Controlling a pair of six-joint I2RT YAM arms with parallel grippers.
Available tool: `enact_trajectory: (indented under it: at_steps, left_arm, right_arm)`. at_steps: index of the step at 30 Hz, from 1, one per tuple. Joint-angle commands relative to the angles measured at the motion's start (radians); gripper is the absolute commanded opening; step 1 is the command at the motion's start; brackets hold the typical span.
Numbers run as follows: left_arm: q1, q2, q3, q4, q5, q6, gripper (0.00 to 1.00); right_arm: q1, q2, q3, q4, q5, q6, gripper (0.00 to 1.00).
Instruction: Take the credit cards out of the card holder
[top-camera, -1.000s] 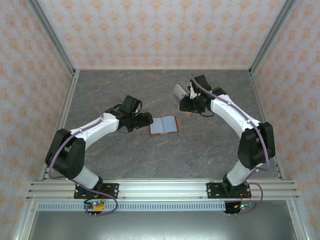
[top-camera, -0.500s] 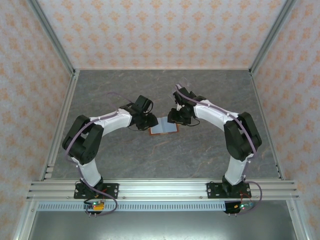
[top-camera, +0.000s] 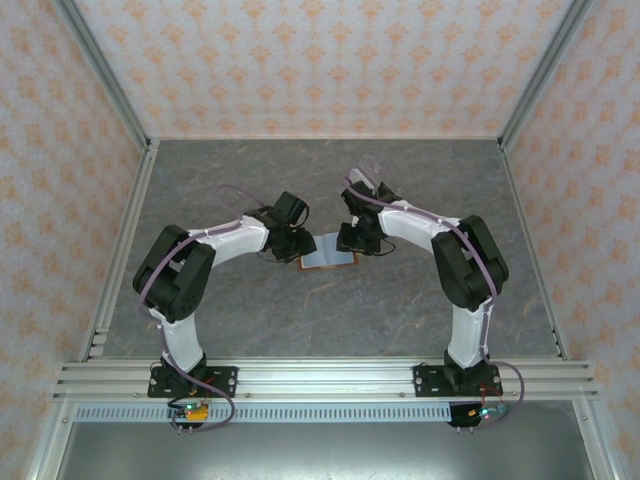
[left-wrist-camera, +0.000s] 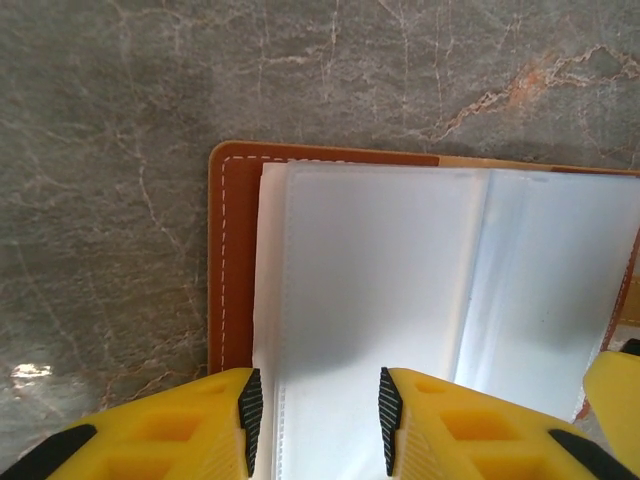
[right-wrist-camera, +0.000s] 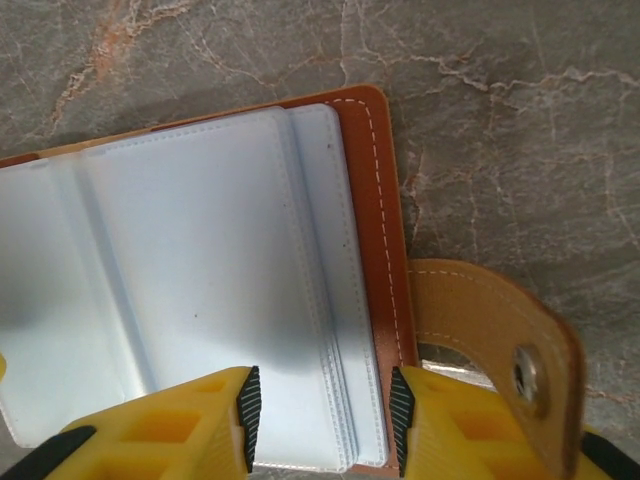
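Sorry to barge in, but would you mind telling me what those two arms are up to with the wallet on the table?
Two robot arms are working on a card holder that lies open on the table. The left hand is at its left half and the right hand at its right half, each with jaws apart over the pale plastic sleeves. The snap strap lies unfastened beside the right edge. Neither hand holds a card.
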Motion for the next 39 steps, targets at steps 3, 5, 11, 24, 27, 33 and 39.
enact_trajectory:
  at_steps: [3, 5, 11, 24, 27, 33, 39]
  left_arm:
    - [-0.006, 0.040, 0.024, -0.002, 0.005, 0.000, 0.33]
    - [-0.007, 0.048, 0.024, 0.008, 0.020, 0.002, 0.29]
    - [-0.006, 0.061, 0.035, 0.039, 0.079, 0.025, 0.12]
    - [0.000, 0.008, 0.087, -0.039, 0.062, 0.113, 0.15]
    - [0.012, -0.050, 0.088, -0.074, 0.044, 0.131, 0.31]
    - [0.075, -0.206, 0.081, -0.156, -0.053, 0.174, 0.57]
    - [0.190, -0.395, -0.004, -0.195, -0.268, 0.212, 0.91]
  right_arm:
    - [0.011, 0.034, 0.023, -0.010, -0.003, -0.002, 0.33]
    - [0.012, 0.037, 0.023, -0.005, -0.016, -0.003, 0.30]
    - [0.012, 0.042, 0.014, 0.015, -0.079, -0.001, 0.20]
    - [0.015, -0.061, -0.030, 0.064, -0.033, 0.055, 0.31]
    - [0.016, -0.154, -0.053, 0.069, 0.056, 0.070, 0.43]
    - [0.015, -0.357, -0.084, 0.058, 0.379, 0.057, 0.71]
    - [-0.041, -0.500, -0.117, 0.115, 0.718, -0.047, 0.98]
